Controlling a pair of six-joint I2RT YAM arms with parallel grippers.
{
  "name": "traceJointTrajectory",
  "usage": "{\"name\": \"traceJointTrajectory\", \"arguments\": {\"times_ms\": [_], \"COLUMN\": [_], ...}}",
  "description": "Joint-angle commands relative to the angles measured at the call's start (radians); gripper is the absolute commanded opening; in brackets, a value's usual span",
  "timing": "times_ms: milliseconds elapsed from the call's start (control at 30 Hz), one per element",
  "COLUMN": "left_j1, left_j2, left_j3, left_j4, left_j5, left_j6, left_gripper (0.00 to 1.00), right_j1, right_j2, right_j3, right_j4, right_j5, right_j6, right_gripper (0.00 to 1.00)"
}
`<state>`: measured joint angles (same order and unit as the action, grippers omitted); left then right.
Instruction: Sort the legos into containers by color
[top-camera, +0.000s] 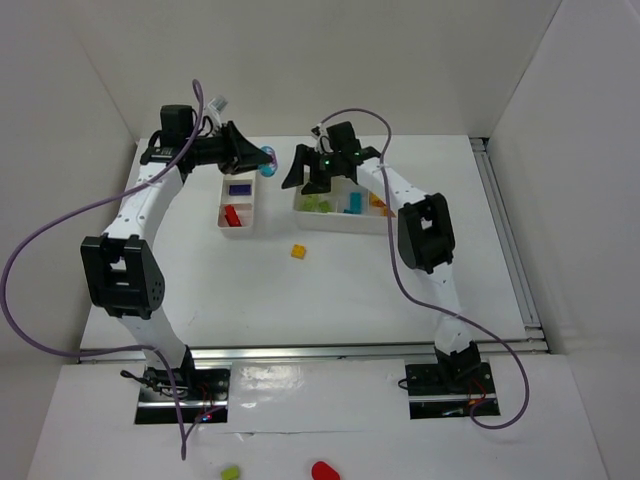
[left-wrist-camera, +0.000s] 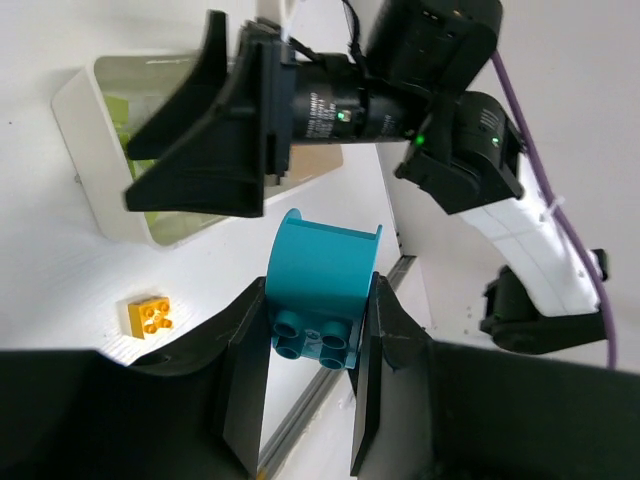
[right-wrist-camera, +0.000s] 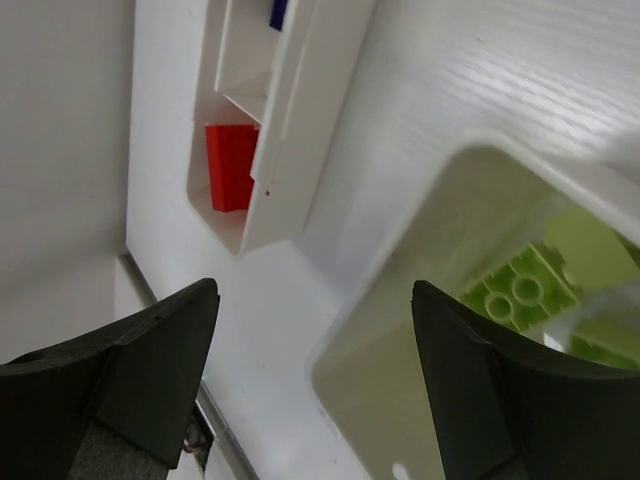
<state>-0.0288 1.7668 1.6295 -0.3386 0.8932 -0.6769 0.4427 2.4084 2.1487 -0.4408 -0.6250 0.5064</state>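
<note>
One cyan brick (left-wrist-camera: 325, 262) clamped in left pincer (left-wrist-camera: 318, 318), right pincer (right-wrist-camera: 310, 300) spread wide by green bricks (right-wrist-camera: 525, 290)

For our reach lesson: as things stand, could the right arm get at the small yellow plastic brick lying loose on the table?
Probably yes. The right gripper is open and empty over the right-hand white plastic tray; the yellow brick lies alone on the table nearer the arm's base, nothing between.

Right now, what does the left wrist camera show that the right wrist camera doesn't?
Left wrist only: a teal brick gripped by the left gripper, and a loose yellow brick on the table. Right wrist only: a red brick in the second tray. Both: the tray holding lime green bricks.
</note>
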Motion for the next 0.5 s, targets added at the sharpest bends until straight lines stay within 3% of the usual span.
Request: {"name": "traceJointTrajectory", "arguments": {"times_ms": [0,100,167,233,333,467], "left_j1": [-0.033,-0.08,-0.114,-0.173,-0.242,-0.31], "left_j2": [-0.026,0.054,0.098,0.17,0.262,0.416], "left_j3": [0.032,0.059,0.113,0.177,0.259,0.433], "left_j4": [-0.005,0.021,0.021,0.021,0.006,-0.094], "left_j5": [-0.034,-0.045,-0.075,-0.109,-0.146,-0.252], "left_j6": [0.042,0.031,0.031,0.031,0.031,0.069], "left_gripper": [0.0,0.0,0.0,0.0,0.0,0.0], "right_j1": [-0.1,-0.177,-0.206,-0.243,-0.289,-0.355], "right_j2": [-0.234,-0.343,-0.474,-0.611,-0.762,-0.883], "right_j3": [-0.105,-0.176,-0.229,-0.384,-0.499,-0.619], "right_j4": [0.097,0.018,-0.03,-0.055,-0.084,-0.133], "right_j5": [0.016,0.083,0.21,0.372,0.493,0.518], "right_j6": [0.03,0.0,-0.022,-0.051,-0.074,-0.083], "right_gripper": [0.85,0.83,0.83,0.83,0.84,0.84]}}
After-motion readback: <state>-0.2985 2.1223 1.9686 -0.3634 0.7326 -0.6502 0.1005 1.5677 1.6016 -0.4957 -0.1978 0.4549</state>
